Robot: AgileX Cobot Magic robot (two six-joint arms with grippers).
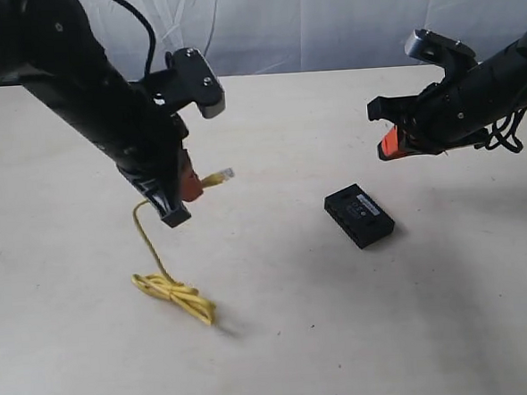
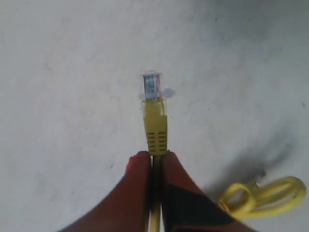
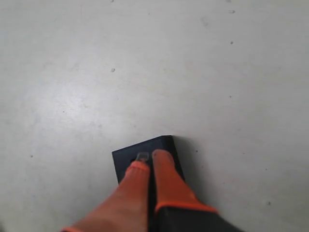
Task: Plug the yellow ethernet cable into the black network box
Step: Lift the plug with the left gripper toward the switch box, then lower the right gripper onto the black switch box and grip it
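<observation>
Now, left gripper: we have it clamped on the yellow cable, pinching the cord just behind the yellow boot, well above the table.
Plug: clear tip sticks out past the red fingertips, free in the air and pointing across the exterior view toward the right side.
Cable run: from the grip it drops in a curve and ends in a bundled coil hanging in the air, lower than the gripper.
Black box: flat on the table right of centre, turned at an angle to the table's far edge, white label up; we cannot make out its ports.
Right gripper: fingers pressed together around nothing, hanging in the air beyond the box and apart from it; the wrist view looks down past the tips onto the box's end.
Room: bare tabletop lies between plug and box, and all round the box's four edges.
Far edge: table meets a white backdrop, well behind both arms.
</observation>
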